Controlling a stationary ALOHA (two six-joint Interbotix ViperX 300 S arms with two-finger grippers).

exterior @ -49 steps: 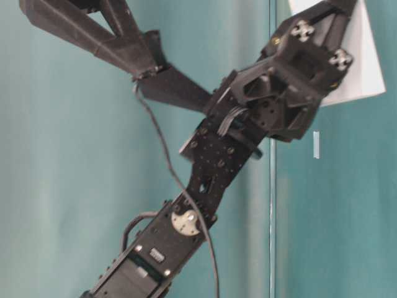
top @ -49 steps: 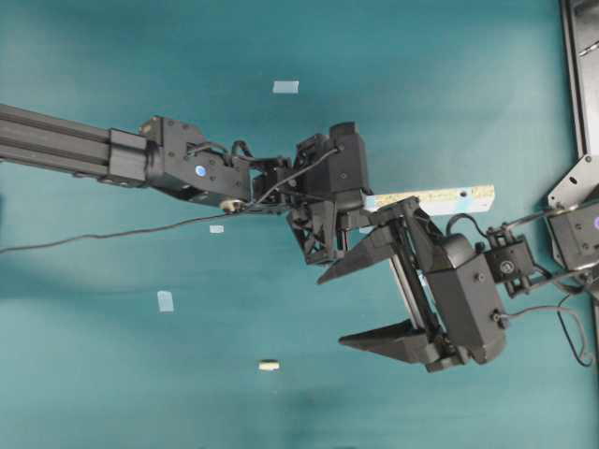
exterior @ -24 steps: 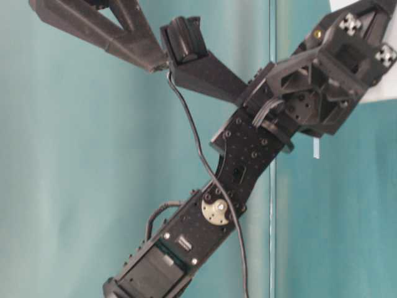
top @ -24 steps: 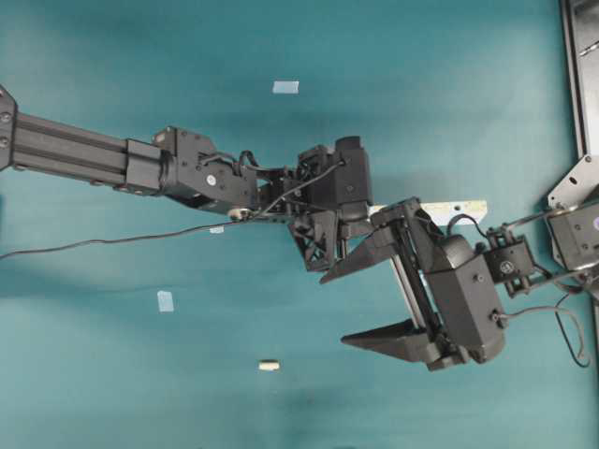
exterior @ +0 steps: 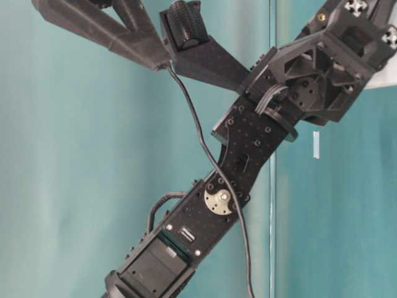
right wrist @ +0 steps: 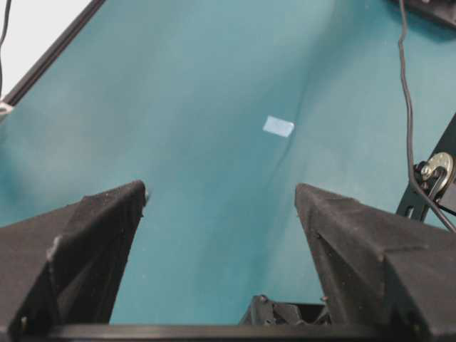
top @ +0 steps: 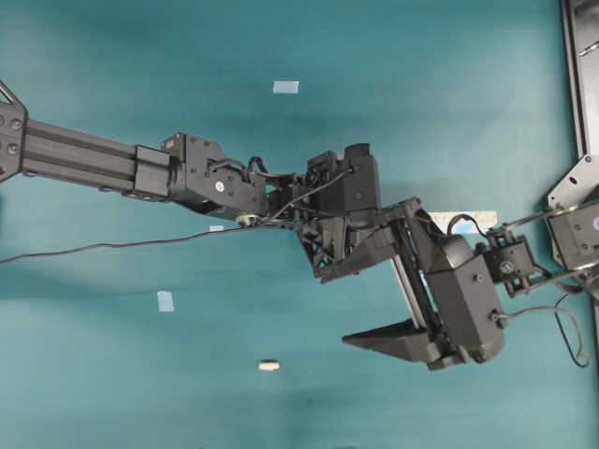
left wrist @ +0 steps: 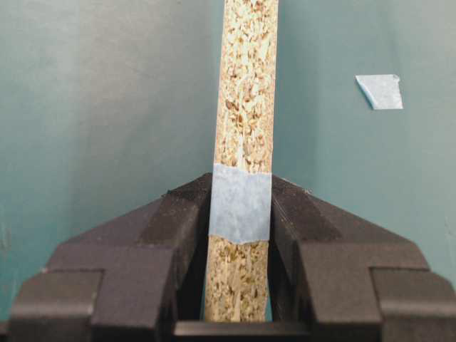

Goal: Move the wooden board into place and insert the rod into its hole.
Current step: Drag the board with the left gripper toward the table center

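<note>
Seen from overhead, there were two arms, one board, one rod and three loose tape scraps on the teal table (top: 112, 374). Going from the left: one scrap (top: 165, 300) lay below the left arm, one small scrap (top: 216, 227) just beside its cable, and one scrap (top: 285, 87) above the arm. The rod (top: 269, 365) lay alone on the table, well below the left gripper (top: 329, 251) and to the left of the right gripper (top: 360, 299).

The left gripper was closed on the board (left wrist: 242, 128), which stood on its edge between the jaws and pointed away from the gripper, with a blue tape patch (left wrist: 240, 203) at the grip. The right gripper (right wrist: 221, 206) had its jaws wide apart and nothing between them. Overhead, only the board's far end (top: 466, 220) showed, beyond the right gripper.
</note>
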